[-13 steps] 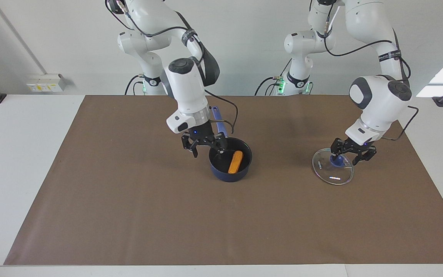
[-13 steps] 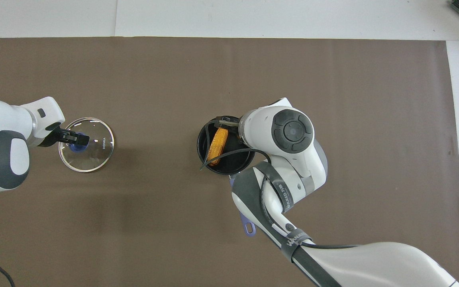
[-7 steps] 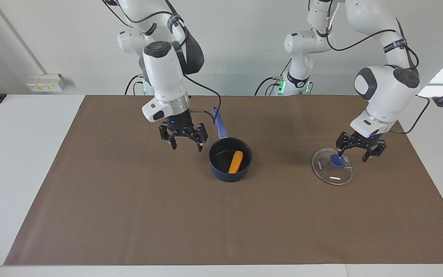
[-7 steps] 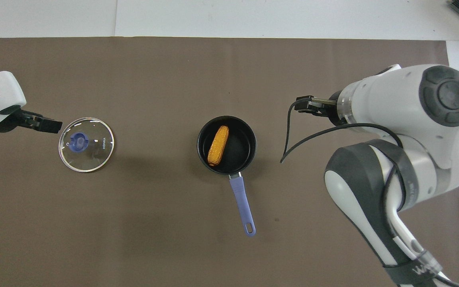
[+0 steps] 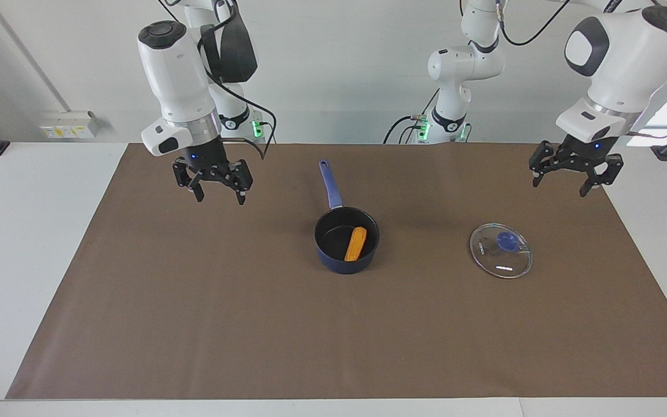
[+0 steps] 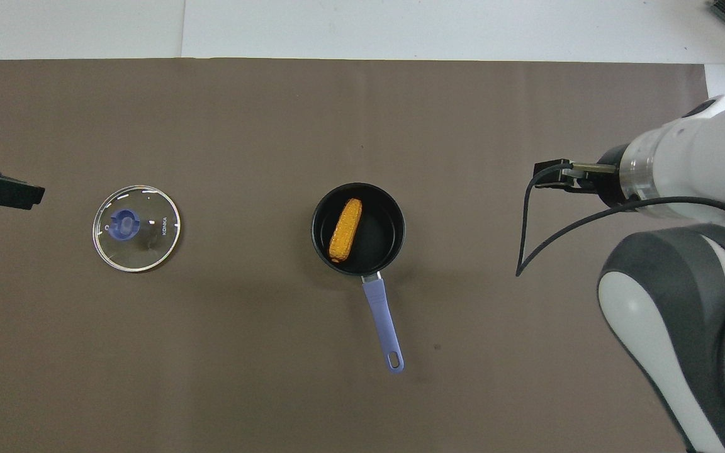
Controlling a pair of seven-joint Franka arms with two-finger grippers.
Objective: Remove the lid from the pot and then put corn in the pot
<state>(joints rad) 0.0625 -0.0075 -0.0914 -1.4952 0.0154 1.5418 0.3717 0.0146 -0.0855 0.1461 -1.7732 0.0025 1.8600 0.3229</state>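
1. Facing view, positions. The pot [image 5: 346,241] sits mid-mat with the corn [image 5: 355,243] lying inside it. The right gripper [image 5: 216,186] hangs in the air over bare mat toward the right arm's end of the table, well apart from the pot, fingers spread wide and holding nothing. The lid [image 5: 501,250] lies flat on the brown mat [image 5: 194,324] toward the left arm's end. The left gripper [image 5: 567,175] hangs over the mat at that end, clear of the lid, fingers spread and empty.

2. Facing view, materials. The pot is dark navy with a black interior and a long straight blue handle pointing toward the robots. The corn is a yellow-orange oblong. The lid is a clear glass disc with a blue centre knob.

3. Overhead view. The corn [image 6: 345,230] shows bumpy kernels and lies aslant in the pot [image 6: 375,251]. The lid [image 6: 136,228] has a thin metal rim. Only the left gripper [image 6: 4,190] tip shows at the frame edge. The right gripper [image 6: 557,176] is over the mat toward the right arm's end.

4. Change from earlier frames. Both grippers have risen and drawn outward (pot, corn and lid are unmoved).
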